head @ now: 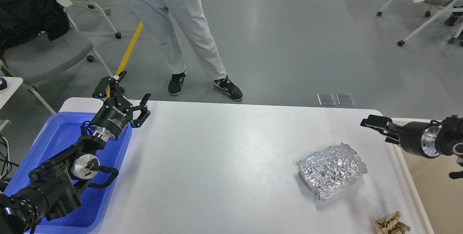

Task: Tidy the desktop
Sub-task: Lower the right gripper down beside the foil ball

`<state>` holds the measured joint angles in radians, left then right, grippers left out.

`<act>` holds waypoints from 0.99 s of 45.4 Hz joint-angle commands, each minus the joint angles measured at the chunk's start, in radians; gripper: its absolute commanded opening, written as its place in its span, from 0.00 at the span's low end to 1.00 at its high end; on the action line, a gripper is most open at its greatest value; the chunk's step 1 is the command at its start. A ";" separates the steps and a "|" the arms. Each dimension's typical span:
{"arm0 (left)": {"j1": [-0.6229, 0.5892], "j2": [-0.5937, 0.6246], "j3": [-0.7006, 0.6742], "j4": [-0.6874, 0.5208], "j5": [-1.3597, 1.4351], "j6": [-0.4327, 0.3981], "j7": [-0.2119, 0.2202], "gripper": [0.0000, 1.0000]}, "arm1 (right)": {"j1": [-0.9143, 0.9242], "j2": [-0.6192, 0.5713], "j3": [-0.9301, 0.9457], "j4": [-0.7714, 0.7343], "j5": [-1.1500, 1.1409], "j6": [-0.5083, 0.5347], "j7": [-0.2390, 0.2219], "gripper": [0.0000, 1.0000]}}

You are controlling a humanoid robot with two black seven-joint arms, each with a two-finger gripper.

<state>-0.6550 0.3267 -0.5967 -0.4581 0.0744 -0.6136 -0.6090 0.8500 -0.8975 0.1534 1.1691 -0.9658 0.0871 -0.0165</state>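
White matte rectangular desktop (224, 161) filling the middle, between blue plastic tub (58, 136) on left and beige bin (434, 190) on right. Crinkled silver foil packet (331, 170) lying right of centre, small tan crumpled scrap (392, 224) near front-right corner. Left gripper (132, 93) spread wide, empty, above tub's far edge; right gripper (374, 122) side-on, can't tell.

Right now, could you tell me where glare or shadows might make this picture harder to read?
Head view: the foil sparkles with small highlights and casts a soft shadow on the desktop; a pale streak of light reflects off the floor; the right claw is dark and side-on; overall focus is sharp.
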 commanded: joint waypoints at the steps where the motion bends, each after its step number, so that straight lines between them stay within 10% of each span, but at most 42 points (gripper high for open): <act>1: 0.000 0.000 0.000 0.001 -0.001 0.000 0.000 1.00 | 0.003 0.097 -0.126 -0.126 -0.128 -0.177 0.067 1.00; 45: 0.000 0.000 0.000 -0.001 -0.001 0.000 0.000 1.00 | -0.032 0.356 -0.475 -0.454 -0.134 -0.406 0.210 1.00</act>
<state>-0.6550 0.3267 -0.5967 -0.4581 0.0743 -0.6136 -0.6090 0.8219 -0.5769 -0.2692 0.7713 -1.1000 -0.2892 0.1663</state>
